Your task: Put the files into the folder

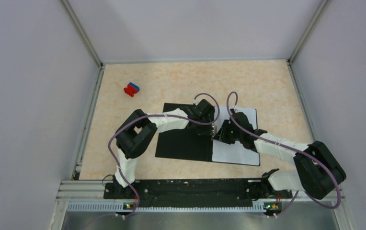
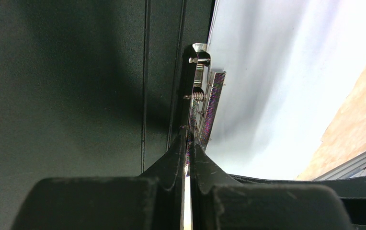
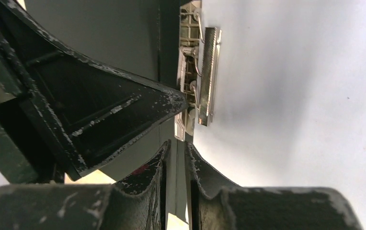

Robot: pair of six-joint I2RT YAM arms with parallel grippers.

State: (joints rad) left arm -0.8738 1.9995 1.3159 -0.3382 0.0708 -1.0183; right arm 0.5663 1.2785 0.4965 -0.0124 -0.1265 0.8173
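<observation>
The folder [image 1: 183, 143] lies open in the middle of the table, black inside up. White sheets [image 1: 238, 153] lie on its right half; I cannot tell how many, and no print shows. The metal spine clip [image 2: 204, 96] sits at the sheets' left edge and also shows in the right wrist view [image 3: 205, 72]. My left gripper [image 1: 211, 125] is shut on the clip's thin metal lever [image 2: 189, 136]. My right gripper [image 1: 222, 135] sits just beside it over the spine; its jaws [image 3: 177, 146] are almost together with nothing seen between them.
A small red-and-blue block [image 1: 131, 89] lies at the far left of the table. Grey walls enclose the table on three sides. The left gripper's finger [image 3: 123, 115] crowds the right wrist view just left of the clip.
</observation>
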